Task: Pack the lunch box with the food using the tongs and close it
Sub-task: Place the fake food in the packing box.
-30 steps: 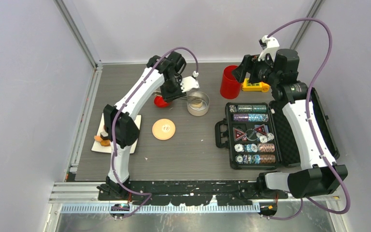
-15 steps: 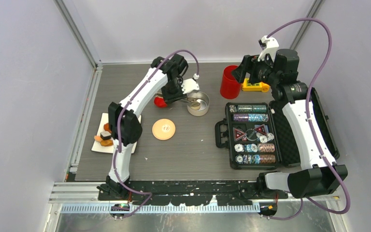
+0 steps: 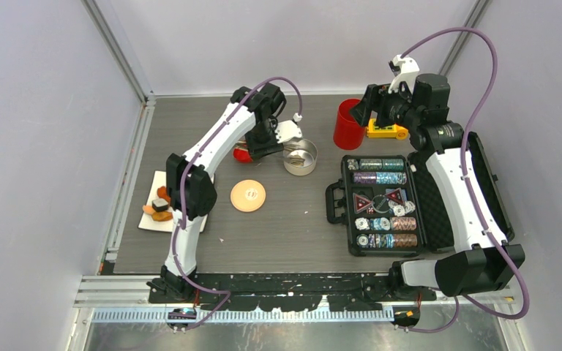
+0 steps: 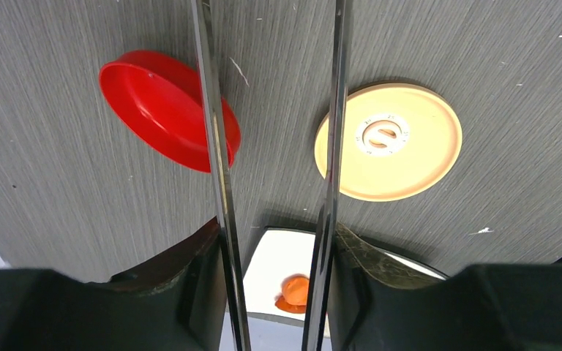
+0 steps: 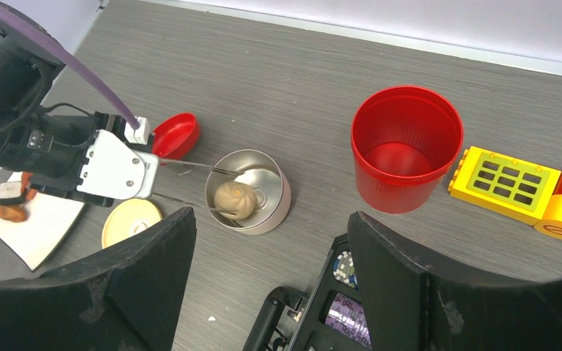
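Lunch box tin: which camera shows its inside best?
Right wrist: the lunch box sits open, one tan lump inside. The top view shows it small, contents unclear. The left wrist view misses it.

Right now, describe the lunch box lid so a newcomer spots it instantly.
From the open black chip case, go left. Past the steel tin, toward the table's near edge, lies the lid: a flat tan disc with a white centre, unlike the red bowl-shaped cap beside the tin.
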`<state>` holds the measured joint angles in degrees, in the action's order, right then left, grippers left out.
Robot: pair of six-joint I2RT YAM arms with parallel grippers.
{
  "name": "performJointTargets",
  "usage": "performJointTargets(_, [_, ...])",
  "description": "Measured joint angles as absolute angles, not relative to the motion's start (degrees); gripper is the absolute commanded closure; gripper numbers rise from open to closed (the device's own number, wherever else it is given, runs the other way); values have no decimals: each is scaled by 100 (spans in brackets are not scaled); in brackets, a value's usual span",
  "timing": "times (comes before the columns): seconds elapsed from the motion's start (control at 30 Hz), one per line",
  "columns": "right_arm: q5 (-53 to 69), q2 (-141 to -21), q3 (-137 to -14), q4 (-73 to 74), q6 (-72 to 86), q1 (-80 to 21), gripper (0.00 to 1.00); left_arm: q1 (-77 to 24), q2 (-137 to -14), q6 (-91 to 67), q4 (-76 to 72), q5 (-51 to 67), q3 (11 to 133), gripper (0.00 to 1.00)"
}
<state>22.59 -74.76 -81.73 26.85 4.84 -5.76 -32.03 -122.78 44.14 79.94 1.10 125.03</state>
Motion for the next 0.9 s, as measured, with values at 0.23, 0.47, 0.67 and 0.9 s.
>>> performJointTargets(0.23, [2263,-7478,-8173,2711,478,-576,20,-3201,-12276,4375,7994,143,12503,48])
performJointTargets(0.47, [2305,-7478,-8173,2724,473,-576,20,-3092,-12226,4156,7996,370,12549,51])
performJointTargets(0.67, [2364,-7489,-8176,2727,473,-576,20,-2696,-11795,3750,7953,749,12534,51])
performJointTargets(0.9, [2528,-7544,-8173,2727,482,-576,20,-1678,-10650,2958,7498,1264,11887,50])
